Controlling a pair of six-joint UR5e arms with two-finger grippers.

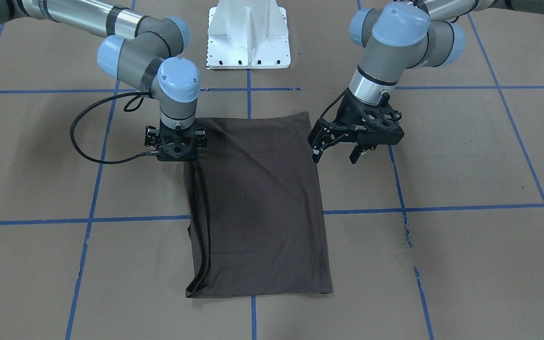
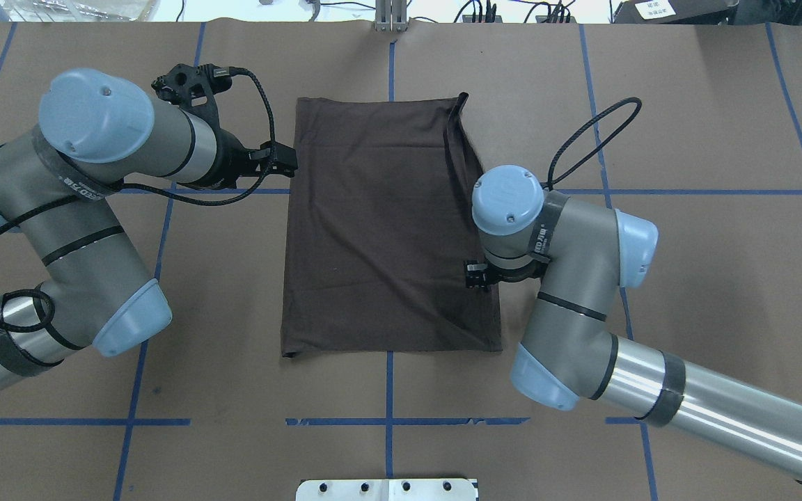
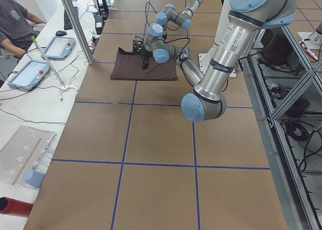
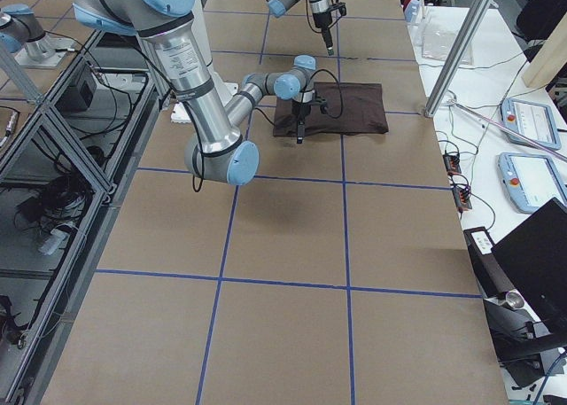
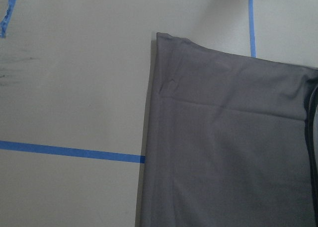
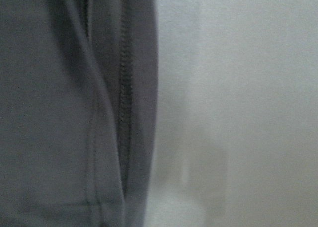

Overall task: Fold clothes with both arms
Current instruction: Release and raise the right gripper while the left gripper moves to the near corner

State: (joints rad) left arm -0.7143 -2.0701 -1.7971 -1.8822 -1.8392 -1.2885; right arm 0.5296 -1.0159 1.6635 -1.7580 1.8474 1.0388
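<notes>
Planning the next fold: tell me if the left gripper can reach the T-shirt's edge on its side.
Probably yes: the left gripper hangs open beside the folded T-shirt's edge, nothing between them; the right gripper sits at the opposite edge.

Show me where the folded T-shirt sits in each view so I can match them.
Front-facing: T-shirt centre.
Overhead: T-shirt centre.
Exterior left: T-shirt far, upper left of centre.
Exterior right: T-shirt far, upper centre.
Left wrist: T-shirt fills right side.
Right wrist: T-shirt fills left half.
Shared landmark: blue tape line under it; unclear in right wrist.
</notes>
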